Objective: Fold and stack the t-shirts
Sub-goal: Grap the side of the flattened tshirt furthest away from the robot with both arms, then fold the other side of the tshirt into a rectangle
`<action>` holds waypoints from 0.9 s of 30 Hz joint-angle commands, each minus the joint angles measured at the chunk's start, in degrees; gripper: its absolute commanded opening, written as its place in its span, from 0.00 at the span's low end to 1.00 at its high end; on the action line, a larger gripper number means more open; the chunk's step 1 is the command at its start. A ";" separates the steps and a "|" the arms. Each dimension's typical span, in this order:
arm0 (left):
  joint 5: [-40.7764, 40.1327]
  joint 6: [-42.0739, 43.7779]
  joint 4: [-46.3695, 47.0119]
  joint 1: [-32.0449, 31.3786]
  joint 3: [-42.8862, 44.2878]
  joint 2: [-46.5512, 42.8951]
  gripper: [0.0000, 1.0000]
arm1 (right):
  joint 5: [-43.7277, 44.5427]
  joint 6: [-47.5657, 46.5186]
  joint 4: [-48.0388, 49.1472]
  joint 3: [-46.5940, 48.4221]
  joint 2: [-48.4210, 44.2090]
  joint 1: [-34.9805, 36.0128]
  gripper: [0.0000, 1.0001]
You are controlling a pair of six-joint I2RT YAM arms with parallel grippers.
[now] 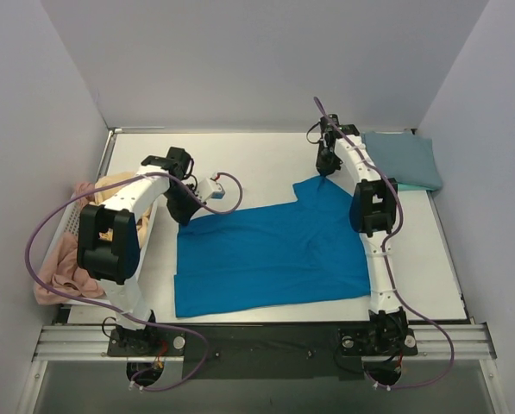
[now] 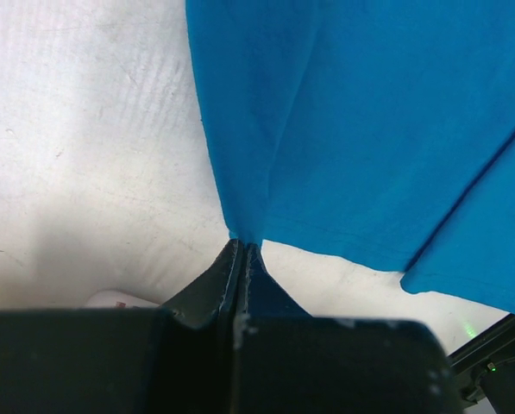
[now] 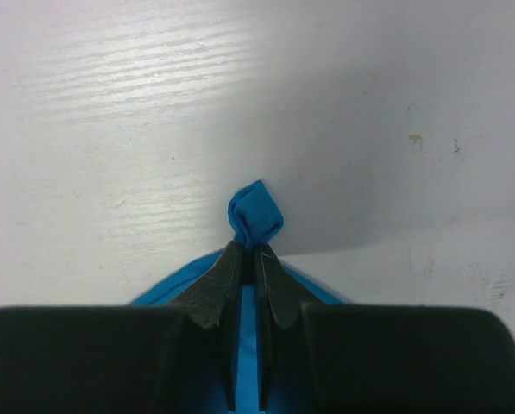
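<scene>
A bright blue t-shirt (image 1: 270,250) lies spread on the white table. My left gripper (image 1: 185,216) is shut on its far left corner; the left wrist view shows the cloth (image 2: 369,129) running away from the closed tips (image 2: 242,246). My right gripper (image 1: 326,172) is shut on the far right corner, and a small tuft of blue cloth (image 3: 255,214) sticks out past its tips (image 3: 248,250). A dull teal t-shirt (image 1: 404,161) lies folded at the far right. Pale yellow-orange and dusty pink shirts (image 1: 63,259) are heaped at the left edge.
Grey walls close the table (image 1: 266,155) on three sides. A metal rail (image 1: 266,341) runs along the near edge by the arm bases. The left arm's purple cable (image 1: 41,241) loops over the heap of shirts.
</scene>
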 commanded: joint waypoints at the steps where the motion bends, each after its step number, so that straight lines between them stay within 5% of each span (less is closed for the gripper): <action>1: 0.42 0.03 0.25 0.12 3.53 -0.58 0.00 | 0.27 -3.66 -3.47 -2.18 -5.67 -0.53 0.00; 5: 1.04 -0.68 -0.54 -0.50 4.15 -2.16 0.00 | -0.71 -4.11 -2.42 -8.67 -13.84 -0.79 0.00; 16: -2.65 1.17 -1.51 -3.04 -5.85 -10.42 0.00 | -0.27 -1.65 -0.65 -53.90 -50.29 -1.58 0.00; 27: -8.28 5.39 4.20 -3.57 -16.06 -12.45 0.00 | -0.71 3.10 -2.94 -77.67 -64.74 -5.18 0.00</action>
